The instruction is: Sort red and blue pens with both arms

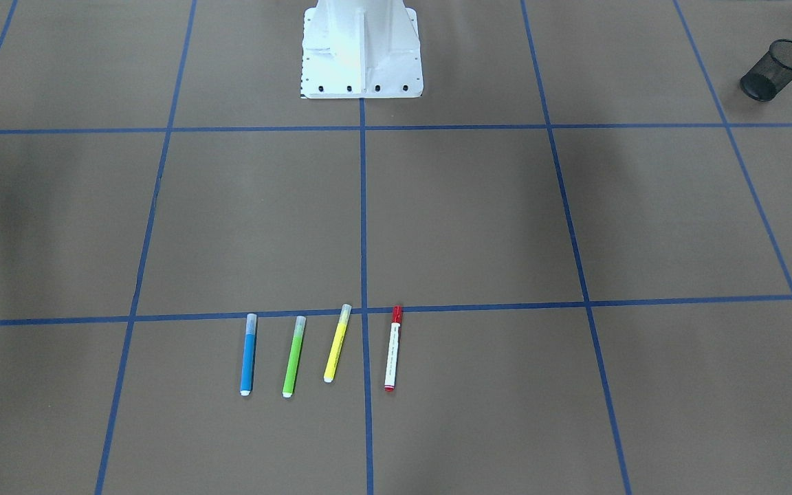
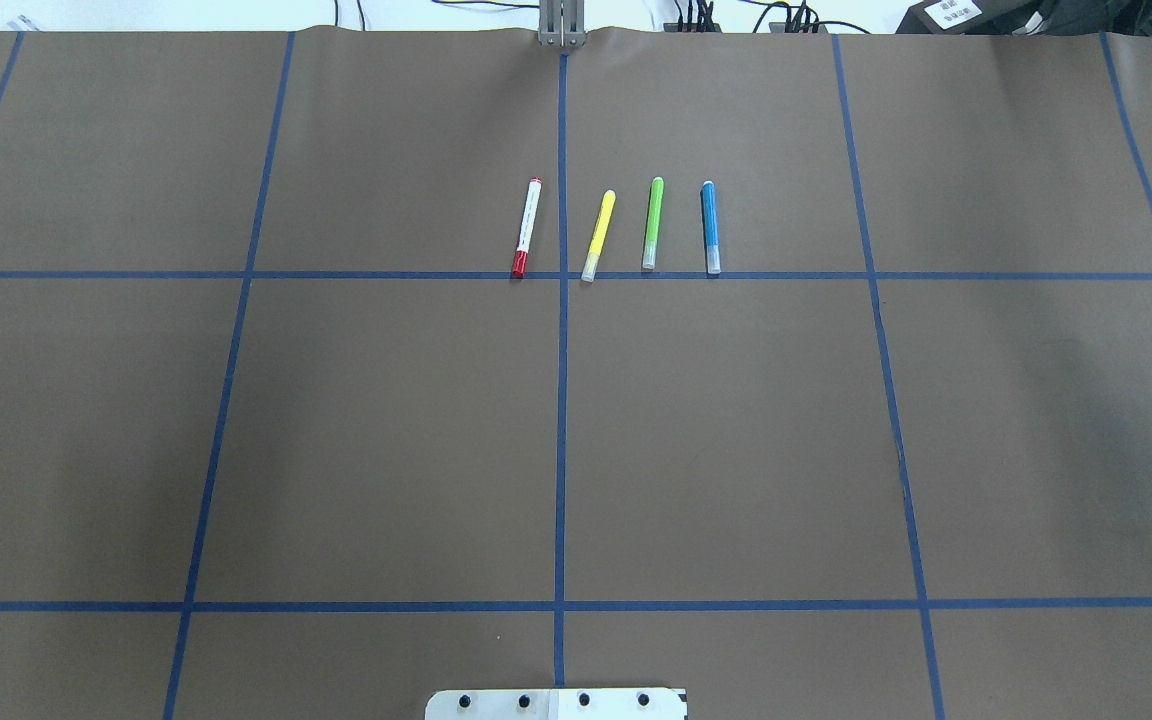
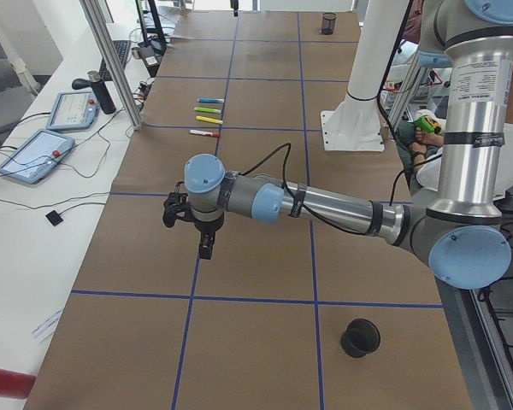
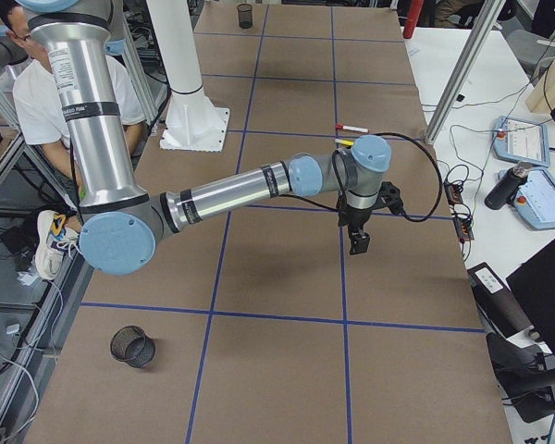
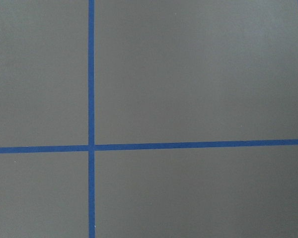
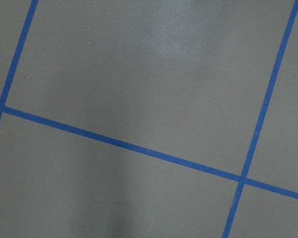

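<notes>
The red pen (image 1: 392,348) (image 2: 527,227), white-barrelled with a red cap, lies at one end of a row of markers on the brown table. At the other end lies the blue pen (image 1: 248,354) (image 2: 710,227). Both also show far off in the left side view, red pen (image 3: 204,133) and blue pen (image 3: 210,101). My left gripper (image 3: 205,248) hangs over the table's left end, far from the pens. Over the right end hangs my right gripper (image 4: 359,244). I cannot tell whether either is open or shut. The wrist views show only paper and blue tape.
A green marker (image 1: 293,356) and a yellow marker (image 1: 336,344) lie between the two pens. A black mesh cup (image 1: 776,69) (image 3: 360,337) stands at the left end, another mesh cup (image 4: 132,346) at the right end. The white robot base (image 1: 361,48) stands mid-table. A person (image 4: 51,102) sits behind it.
</notes>
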{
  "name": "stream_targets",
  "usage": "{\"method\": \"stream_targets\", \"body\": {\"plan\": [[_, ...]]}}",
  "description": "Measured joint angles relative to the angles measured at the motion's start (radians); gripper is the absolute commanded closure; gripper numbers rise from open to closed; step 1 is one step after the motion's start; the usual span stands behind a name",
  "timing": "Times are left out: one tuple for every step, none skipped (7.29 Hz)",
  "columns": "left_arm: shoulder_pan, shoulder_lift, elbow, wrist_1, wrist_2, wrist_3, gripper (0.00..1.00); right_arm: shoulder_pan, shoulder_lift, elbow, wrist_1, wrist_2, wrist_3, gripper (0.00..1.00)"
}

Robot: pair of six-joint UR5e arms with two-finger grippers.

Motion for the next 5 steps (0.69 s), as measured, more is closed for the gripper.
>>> {"method": "stream_targets", "body": {"plan": [[-0.001, 0.013, -0.021, 0.003, 0.001, 0.004, 0.0, 0.0, -0.01, 0.0, 0.001, 0.003, -0.001, 0.0], [0.0, 0.022, -0.056, 0.003, 0.005, 0.004, 0.0, -0.001, -0.034, 0.001, 0.005, 0.005, -0.004, 0.0], [0.002, 0.026, -0.082, 0.001, 0.015, 0.002, 0.0, -0.001, -0.057, 0.0, 0.01, 0.005, -0.006, 0.0], [0.002, 0.032, -0.098, -0.001, 0.028, -0.006, 0.0, -0.001, -0.066, -0.001, 0.014, 0.005, -0.003, 0.0], [0.002, 0.044, -0.107, -0.005, 0.035, -0.036, 0.0, -0.001, -0.068, -0.001, 0.016, 0.01, 0.004, 0.0]]}}
